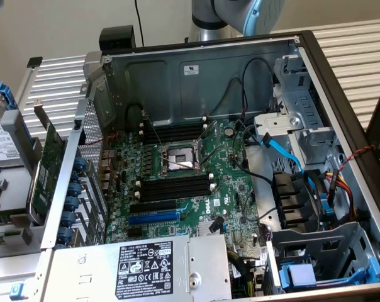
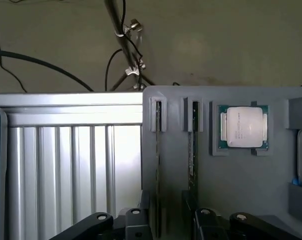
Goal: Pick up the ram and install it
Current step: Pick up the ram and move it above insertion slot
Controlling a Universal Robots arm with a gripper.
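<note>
While the open computer case (image 1: 177, 82) sits on the desk with its black memory slots (image 1: 177, 187) showing, the hand (image 2: 171, 227) hangs wide open and empty over a grey holder (image 2: 231, 190). The ram (image 2: 158, 165) stands on edge in a groove there, in line with the gap between the fingers, its long axis running straight away from the hand. A second stick (image 2: 193, 150) stands between it and a processor chip (image 2: 243, 127).

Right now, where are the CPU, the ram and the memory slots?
CPU (image 2: 243, 126): wrist view, middle of its metal lid.
ram (image 2: 193, 150): wrist view, thin edge of the stick nearer the CPU.
memory slots (image 1: 175, 187): exterior view, middle of one black bank.
</note>
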